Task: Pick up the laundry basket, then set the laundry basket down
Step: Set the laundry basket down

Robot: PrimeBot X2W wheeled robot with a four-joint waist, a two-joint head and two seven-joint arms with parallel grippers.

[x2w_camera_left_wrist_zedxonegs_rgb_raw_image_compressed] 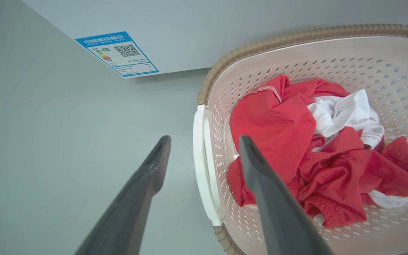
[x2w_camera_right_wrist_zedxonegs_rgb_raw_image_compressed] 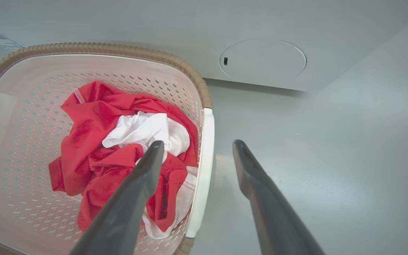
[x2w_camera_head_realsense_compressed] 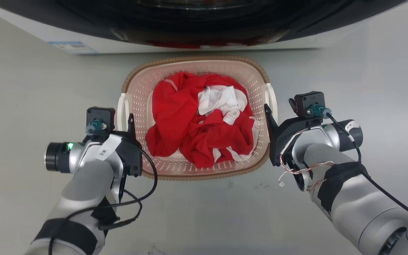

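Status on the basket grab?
Left tool open, straddling left handle. Right tool open, straddling right handle. Laundry basket ungripped, clothes inside. Washing machine close behind.

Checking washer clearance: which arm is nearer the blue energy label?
Left. Left arm, jaws open astride the laundry basket's left handle, sits on the blue label's side; right arm straddles the opposite handle, across the basket.

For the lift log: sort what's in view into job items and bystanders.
Job: laundry basket; left gripper; right gripper, each open astride a white handle.
Bystanders: washing machine; red and white clothes in the basket; blue label.
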